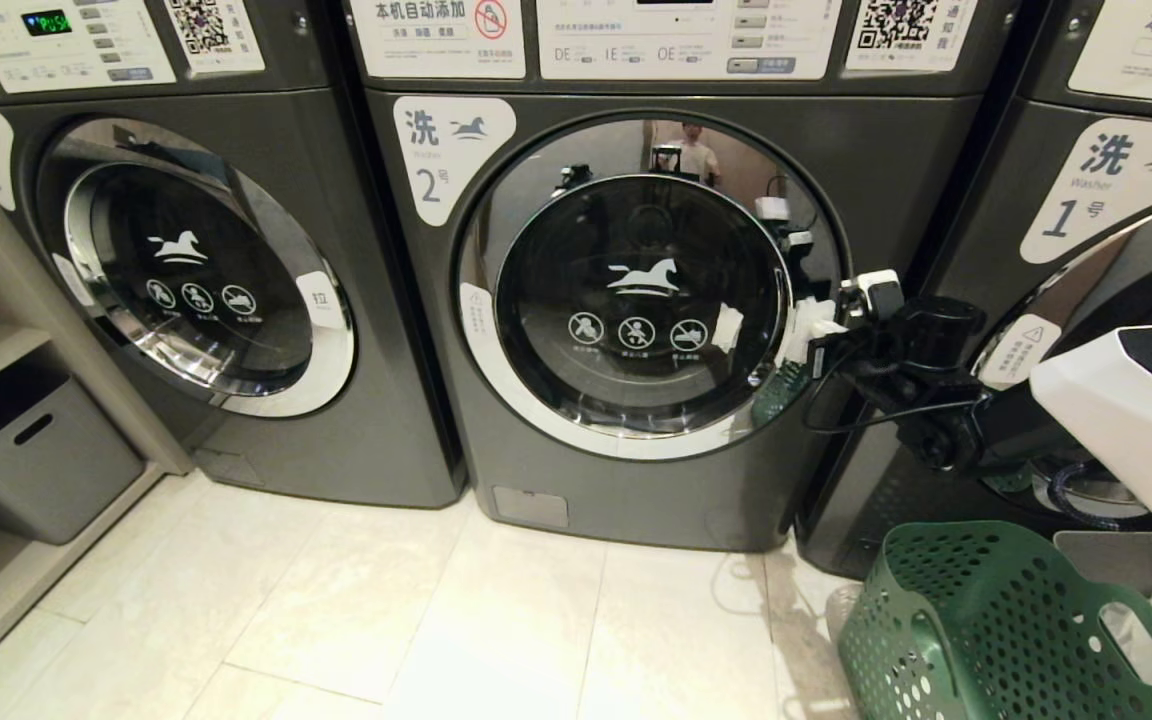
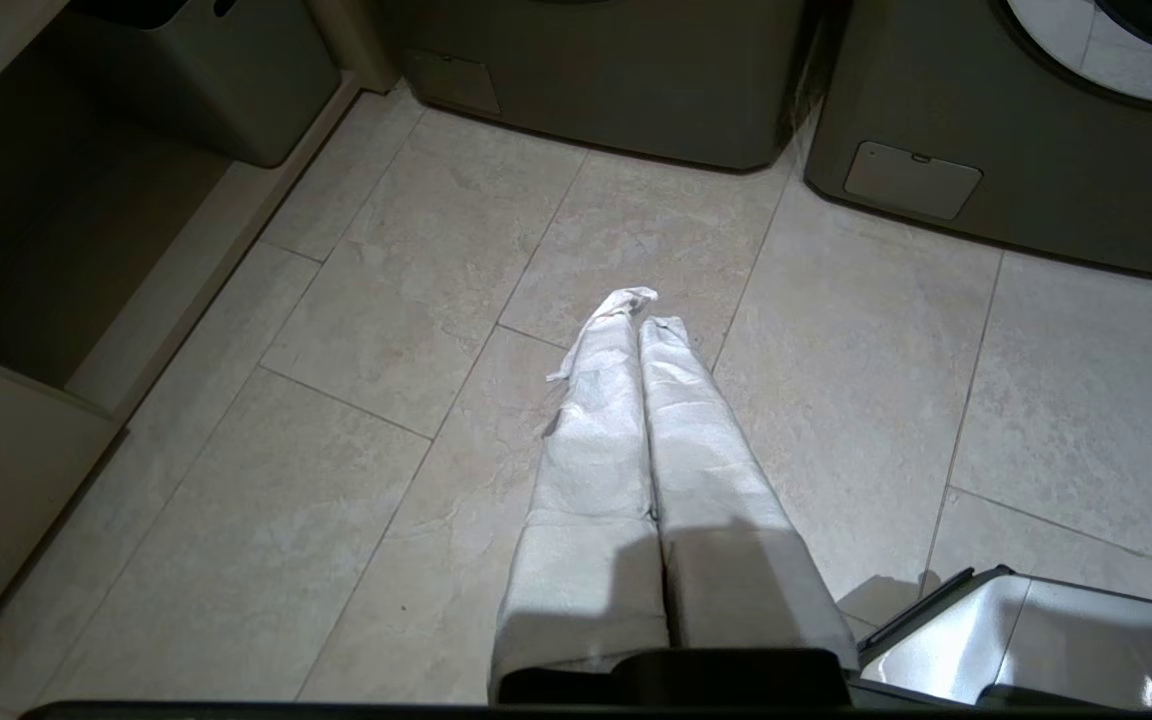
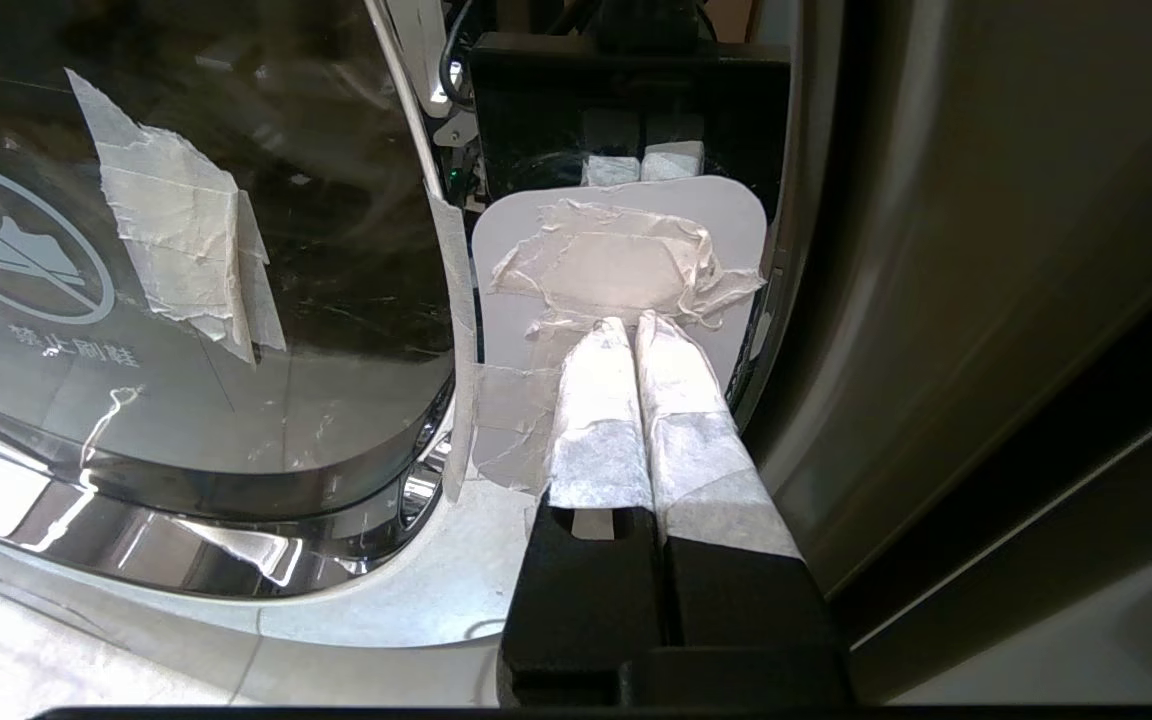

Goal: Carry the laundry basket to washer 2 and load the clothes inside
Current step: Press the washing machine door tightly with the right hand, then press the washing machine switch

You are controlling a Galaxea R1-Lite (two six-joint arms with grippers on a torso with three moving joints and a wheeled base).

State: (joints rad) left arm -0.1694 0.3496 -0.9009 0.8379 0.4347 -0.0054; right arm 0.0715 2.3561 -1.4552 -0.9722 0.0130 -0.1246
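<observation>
Washer 2 (image 1: pixel 636 300), dark grey with a "2" label, stands in the middle with its round chrome-rimmed door closed. My right gripper (image 1: pixel 808 325) is at the door's right edge. In the right wrist view my right gripper (image 3: pixel 633 322) is shut, its tape-wrapped tips against the white taped pull tab (image 3: pixel 621 250) beside the glass. The dark green laundry basket (image 1: pixel 986 620) stands on the floor at the lower right, under my right arm. The clothes are hidden from view. My left gripper (image 2: pixel 636 305) is shut and empty, low over the floor tiles before washer 3.
Washer 3 (image 1: pixel 196 280) is to the left and washer 1 (image 1: pixel 1106 200) to the right, both closed. A grey solid bin (image 1: pixel 31 450) sits in the shelf at the far left. Pale floor tiles (image 1: pixel 386 610) spread in front of the machines.
</observation>
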